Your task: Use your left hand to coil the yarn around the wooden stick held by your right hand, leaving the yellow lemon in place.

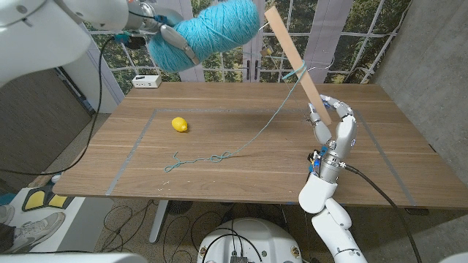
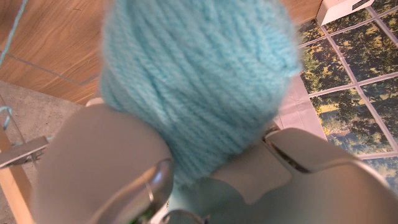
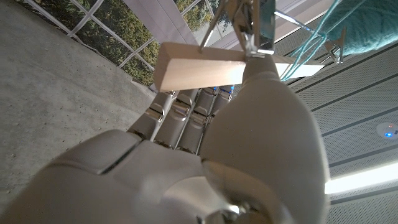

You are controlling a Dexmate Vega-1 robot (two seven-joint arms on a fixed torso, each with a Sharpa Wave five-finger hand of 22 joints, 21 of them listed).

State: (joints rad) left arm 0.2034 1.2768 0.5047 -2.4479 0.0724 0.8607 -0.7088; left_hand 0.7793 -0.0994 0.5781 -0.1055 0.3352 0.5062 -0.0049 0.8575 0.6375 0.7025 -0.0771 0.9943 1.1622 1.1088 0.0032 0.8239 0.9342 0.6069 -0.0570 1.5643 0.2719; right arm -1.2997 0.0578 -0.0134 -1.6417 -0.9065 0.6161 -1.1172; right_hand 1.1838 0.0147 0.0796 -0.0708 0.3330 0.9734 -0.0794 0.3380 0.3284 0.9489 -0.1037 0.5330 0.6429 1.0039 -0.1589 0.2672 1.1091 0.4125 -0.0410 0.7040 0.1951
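Note:
My left hand [image 1: 174,40] is raised high above the table's far left and grips a big ball of turquoise yarn [image 1: 212,31]. Close up, the ball of yarn [image 2: 199,81] bulges between that hand's fingers [image 2: 106,168]. My right hand [image 1: 333,128] stands upright at the table's right and holds a flat wooden stick [image 1: 294,55] that leans up to the left. A strand [image 1: 267,124] is looped on the stick near its middle and trails down to a loose squiggle on the table. The stick's end [image 3: 199,65] juts past my right hand's fingers [image 3: 186,118]. The yellow lemon [image 1: 180,125] lies left of centre.
A white box [image 1: 146,81] sits at the far left corner of the wooden table [image 1: 365,175]. Grey tape [image 1: 135,146] marks a rectangle on the tabletop. Windows stand behind the table. A shoe [image 1: 33,226] shows on the floor at lower left.

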